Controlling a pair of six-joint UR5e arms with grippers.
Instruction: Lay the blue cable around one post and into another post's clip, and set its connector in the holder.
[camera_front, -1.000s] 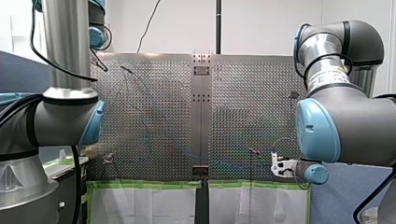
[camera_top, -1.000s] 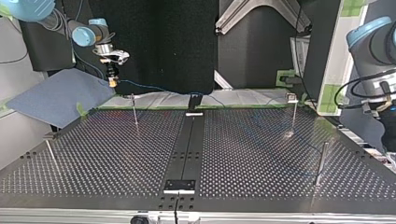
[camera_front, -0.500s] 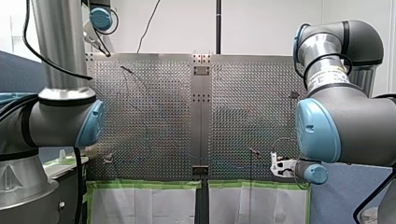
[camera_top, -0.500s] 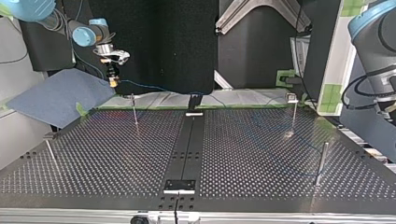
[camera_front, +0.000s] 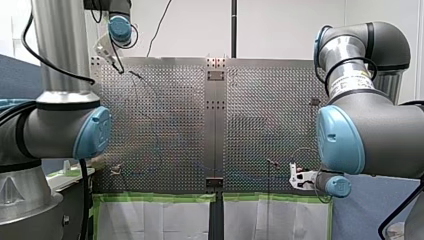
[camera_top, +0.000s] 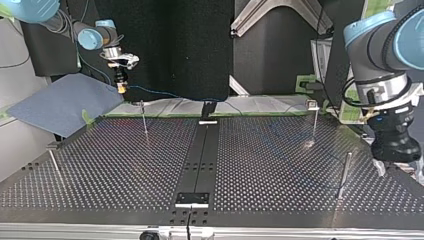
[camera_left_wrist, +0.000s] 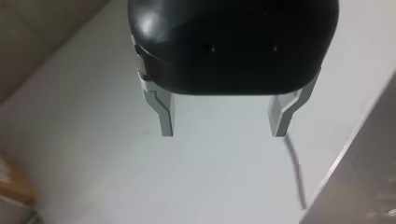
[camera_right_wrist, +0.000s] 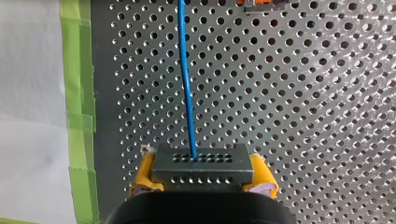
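My right gripper (camera_right_wrist: 203, 179) pinches the connector (camera_right_wrist: 203, 163) between yellow pads, by the table's (camera_right_wrist: 303, 93) far left edge in the top view. The blue cable (camera_right_wrist: 187, 84) runs from it over the holes. My left gripper (camera_left_wrist: 223, 122), metal fingers spread and holding nothing, hangs beside the post (camera_top: 344, 172) at that view's near right.

Perf. table (camera_top: 125, 170) w/ green tape (camera_right_wrist: 77, 93) edge, grey mat (camera_top: 62, 102) beside.

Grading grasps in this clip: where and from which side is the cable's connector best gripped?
Probably the connector's two short ends, approached from the rear, opposite the blue cable's exit, as my right pincer's yellow pads clamp it now: flat parallel ends, and the cable runs free.
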